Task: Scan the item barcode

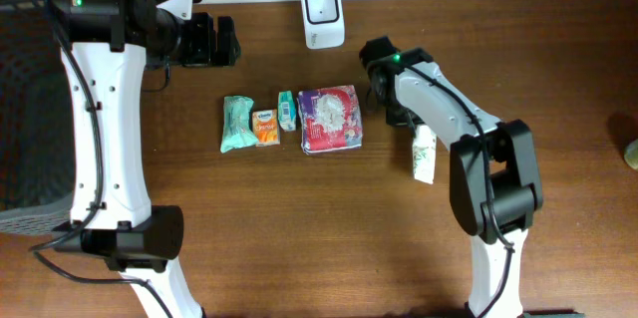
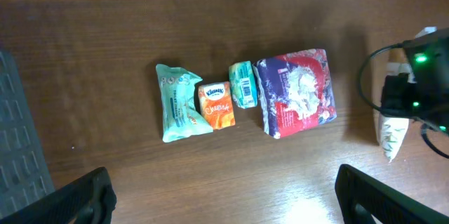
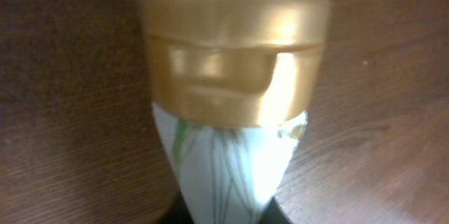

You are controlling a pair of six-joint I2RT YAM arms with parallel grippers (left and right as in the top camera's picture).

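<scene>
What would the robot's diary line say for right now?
right gripper: shut on tube | left gripper: open, empty | scanner: apart from tube

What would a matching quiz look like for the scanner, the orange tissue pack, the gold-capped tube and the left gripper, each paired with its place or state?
Things:
1. scanner
2. orange tissue pack
3. gold-capped tube
4. left gripper

Places or states:
A. middle held in the right gripper
B. open, holding nothing
C. alone, near the top of the overhead view
D. between the large teal pack and the small teal packet

Pairs: 1-C, 2-D, 3-A, 4-B
</scene>
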